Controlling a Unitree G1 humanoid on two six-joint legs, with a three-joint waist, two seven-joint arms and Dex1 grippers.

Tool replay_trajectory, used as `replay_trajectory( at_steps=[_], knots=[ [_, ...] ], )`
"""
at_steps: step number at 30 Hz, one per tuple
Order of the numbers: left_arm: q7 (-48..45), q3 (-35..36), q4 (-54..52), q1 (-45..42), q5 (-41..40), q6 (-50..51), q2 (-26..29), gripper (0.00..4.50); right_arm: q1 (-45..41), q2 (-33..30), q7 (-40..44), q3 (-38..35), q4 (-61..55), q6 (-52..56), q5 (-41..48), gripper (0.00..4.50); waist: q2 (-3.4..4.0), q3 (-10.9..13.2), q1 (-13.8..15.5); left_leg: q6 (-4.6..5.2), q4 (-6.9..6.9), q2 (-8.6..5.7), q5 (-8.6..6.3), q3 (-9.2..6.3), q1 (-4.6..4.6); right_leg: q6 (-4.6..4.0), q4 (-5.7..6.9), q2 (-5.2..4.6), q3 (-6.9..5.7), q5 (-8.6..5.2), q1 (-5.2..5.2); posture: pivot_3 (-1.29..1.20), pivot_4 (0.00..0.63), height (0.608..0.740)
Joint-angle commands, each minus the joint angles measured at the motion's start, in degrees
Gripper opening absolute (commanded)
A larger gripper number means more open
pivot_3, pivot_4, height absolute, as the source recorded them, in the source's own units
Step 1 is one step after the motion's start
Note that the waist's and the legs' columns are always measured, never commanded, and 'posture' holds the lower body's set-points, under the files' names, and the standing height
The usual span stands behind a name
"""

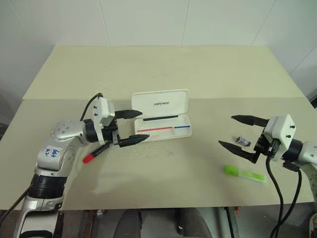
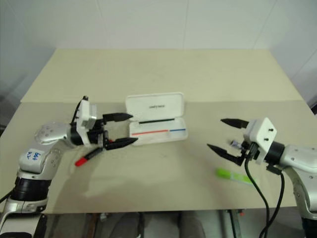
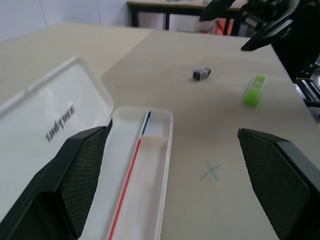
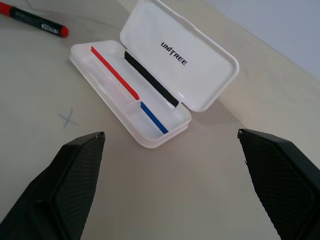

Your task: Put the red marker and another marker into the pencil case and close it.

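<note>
pencil case point(image 1: 166, 128) lid up, empty, ready for loading | red marker point(image 1: 94, 155) under left end effector point(image 1: 138, 126), fingers apart | green highlighter point(image 1: 244, 173) near right end effector point(image 1: 234, 132), fingers apart, empty

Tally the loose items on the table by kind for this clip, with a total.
Markers: 2, the red marker and the green highlighter
Pencil cases: 1, the open white pencil case
Small dark grey objects: 1
Total: 4
</note>
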Motion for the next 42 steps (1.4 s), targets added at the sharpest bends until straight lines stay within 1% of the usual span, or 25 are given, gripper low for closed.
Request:
replay_trajectory(
  at_steps=[1, 5, 9, 11, 13, 15, 18, 21, 24, 27, 33, 42],
  knots=[
    [0.73, 2.35, -3.36, 0.01, -1.31, 0.38, 0.84, 4.48, -3.12, 1.0, -1.02, 1.51, -0.75, -1.22, -0.24, 4.5, -0.03, 0.02, 0.13, 0.0, 0.02, 0.0, 0.0, -0.01, -0.02, 0.0, 0.0, 0.0, 0.0, 0.0, 0.0, 0.0, 0.15, 0.74],
    [0.83, 2.09, -1.67, 0.01, 0.64, -1.75, 0.62, 4.48, -5.71, 1.88, -0.13, 3.56, 0.83, -2.0, -0.8, 4.5, -0.03, 0.02, 0.33, 0.0, 0.04, 0.0, 0.0, 0.02, -0.02, -0.01, -0.04, 0.0, 0.0, -0.01, 0.0, 0.0, 0.15, 0.74],
    [-0.03, 1.6, -1.24, -0.8, 0.7, -1.93, 1.08, 4.48, -8.13, 2.02, 1.19, 5.16, 3.74, -2.93, -1.22, 4.5, -0.03, 0.02, 0.28, -0.04, 0.04, 0.0, -0.02, 0.03, -0.08, 0.01, -0.12, 0.0, 0.0, 0.01, 0.0, 0.0, 0.15, 0.74],
    [-0.66, 1.84, -1.32, -0.82, 0.56, -1.8, 1.74, 4.48, -9.28, 2.89, 1.27, 6.42, 4.37, -3.46, -1.52, 4.5, -0.03, 0.02, 0.27, -0.04, 0.03, 0.0, -0.04, 0.04, -0.1, 0.12, -0.14, 0.0, 0.0, 0.07, -0.01, 0.0, 0.15, 0.74],
    [-1.17, 2.15, -1.82, -0.46, 0.44, -1.65, 2.48, 4.48, -10.11, 3.97, 1.04, 7.47, 4.37, -3.76, -1.48, 4.5, -0.03, 0.02, 0.12, -0.04, -0.01, 0.0, -0.05, 0.03, -0.1, 0.54, -0.14, 0.0, 0.0, 0.3, -0.03, 0.0, 0.15, 0.74],
    [-2.16, 2.63, -1.65, 0.26, 0.35, -2.13, 3.32, 4.48, -10.56, 5.02, 0.39, 8.5, 3.88, -3.8, -1.87, 4.5, -0.03, 0.02, 0.12, -0.05, -0.02, 0.07, -0.09, 0.03, -0.09, 0.57, -0.12, 0.07, -0.01, 0.31, -0.05, 0.0, 0.15, 0.74],
    [-1.79, 2.18, -1.35, 1.19, 1.0, -2.27, 3.48, 3.84, -10.8, 5.66, 0.38, 8.53, 3.94, -4.04, -1.74, 4.5, -0.02, 0.02, 0.2, -0.06, -0.07, 0.08, -0.1, 0.04, -0.1, 0.57, -0.13, 0.08, -0.02, 0.31, -0.09, 0.0, 0.15, 0.74],
    [-4.07, 0.83, -1.86, 2.27, 1.2, -2.41, 4.51, 2.91, -10.2, 5.73, 0.51, 8.25, 2.98, -4.02, -1.48, 4.5, -0.02, 0.02, 0.2, -0.09, -0.05, 0.08, -0.11, 0.06, -0.12, 0.57, -0.17, 0.07, -0.01, 0.31, -0.08, 0.0, 0.15, 0.74],
    [-5.54, -0.81, -1.16, 2.36, 2.59, -3.74, 4.43, 2.91, -8.75, 6.21, -0.18, 8.02, 2.41, -4.55, -1.74, 4.5, -0.02, 0.02, 0.31, -0.1, -0.05, 0.08, -0.12, 0.06, -0.13, 0.56, -0.18, 0.07, -0.02, 0.31, -0.09, 0.0, 0.15, 0.74],
    [-6.18, -5.28, 1.93, 0.53, 7.65, -7.72, 3.26, 2.91, -7.23, 6.84, -1.16, 7.99, 1.54, -5.07, -2.13, 4.5, -0.02, 0.01, 0.45, -0.1, -0.02, 0.08, -0.13, 0.06, -0.14, 0.5, -0.18, 0.07, -0.01, 0.28, -0.08, 0.0, 0.15, 0.74],
    [-6.01, -9.54, 9.57, -3.52, 12.02, -10.9, -0.52, 2.91, -6.38, 8.16, -3.71, 8.09, -0.55, -5.15, -2.62, 4.5, -0.02, 0.01, 0.2, -0.1, 0.06, 0.08, -0.13, 0.1, -0.14, 0.44, -0.17, 0.07, 0.0, 0.27, -0.07, 0.0, 0.15, 0.74],
    [-7.4, -13.17, 16.48, -7.77, 15.79, -12.25, -3.4, 2.91, -4.49, 9.11, -7.27, 7.83, -4.57, -4.38, -2.82, 4.5, -0.02, 0.01, 0.32, -0.09, 0.03, 0.09, -0.14, 0.09, -0.15, 0.66, -0.16, 0.08, -0.01, 0.38, -0.08, 0.0, 0.15, 0.74]
  ],
)
